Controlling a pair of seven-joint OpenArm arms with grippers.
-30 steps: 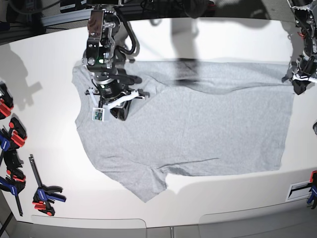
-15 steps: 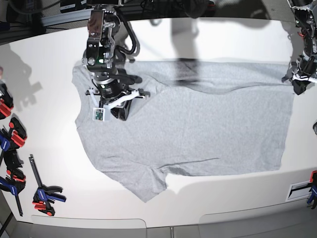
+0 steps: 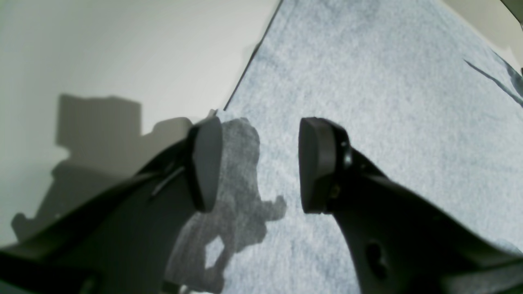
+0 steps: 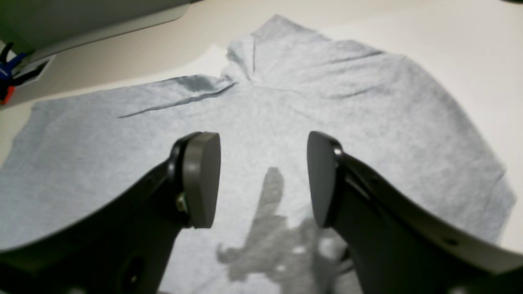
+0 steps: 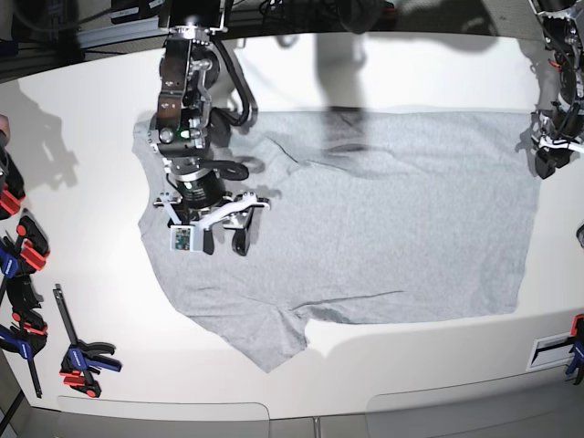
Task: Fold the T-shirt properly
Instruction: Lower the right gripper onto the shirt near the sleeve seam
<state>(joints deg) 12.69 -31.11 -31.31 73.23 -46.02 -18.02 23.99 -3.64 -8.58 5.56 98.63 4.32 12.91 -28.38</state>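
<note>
The grey T-shirt (image 5: 383, 228) lies spread flat on the white table (image 5: 411, 64), plain side up, with a sleeve pointing toward the front edge. My right gripper (image 5: 224, 239) hovers over the shirt's left part, jaws apart and empty. In the right wrist view the right gripper (image 4: 261, 179) stands open above the T-shirt (image 4: 286, 106), casting a shadow on it. My left gripper (image 5: 546, 157) sits at the shirt's far right corner. In the left wrist view the left gripper (image 3: 259, 167) is open and empty over the T-shirt (image 3: 367, 81) beside its edge.
Several red, blue and black clamps (image 5: 18, 265) lie along the table's left side, one more (image 5: 82, 356) near the front left. A small labelled slot (image 5: 552, 351) sits at the front right. Bare table (image 3: 122, 49) lies just past the shirt's edge.
Both grippers have opened and let go of the shirt. The right gripper has lifted and shifted a little toward the front. The shirt's far right corner has dropped flat.
</note>
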